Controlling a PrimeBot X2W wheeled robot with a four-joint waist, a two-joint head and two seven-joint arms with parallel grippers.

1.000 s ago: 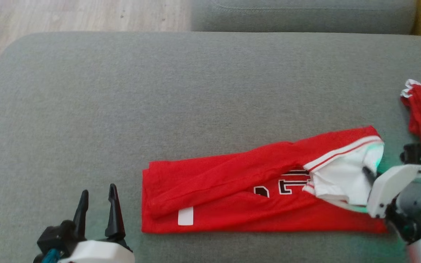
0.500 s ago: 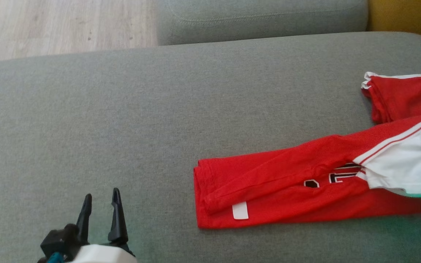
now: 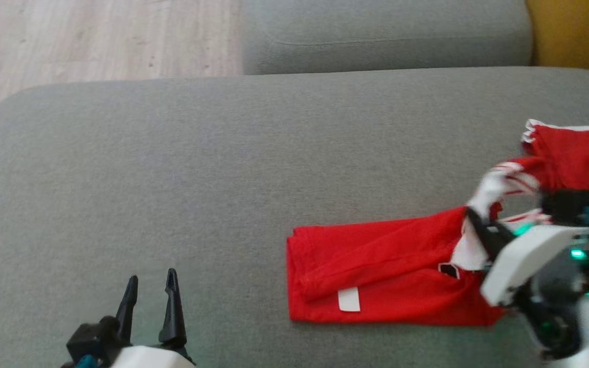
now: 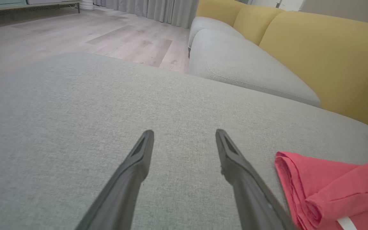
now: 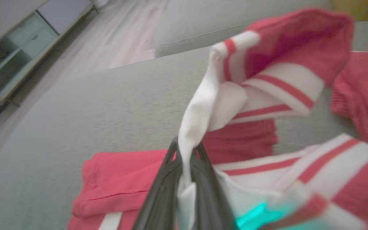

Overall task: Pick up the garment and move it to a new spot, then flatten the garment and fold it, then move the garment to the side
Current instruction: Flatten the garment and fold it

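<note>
Folding the garment (image 3: 376,266), the right pincer (image 5: 186,147) clamps its white end, likely needing a carry toward the garment's own left end; the left pincer (image 3: 152,277) gapes empty.

At seven o'clock in the head view, the left gripper (image 3: 152,276) has two long, tapering black fingers (image 3: 172,306) on a black block (image 3: 87,338), a white shell (image 3: 146,358) and a teal fitting (image 3: 86,362). At four o'clock, the right gripper (image 3: 472,219) has a white angular housing (image 3: 524,260), dark grey wrist (image 3: 555,306) and green lamp (image 3: 576,253).
</note>
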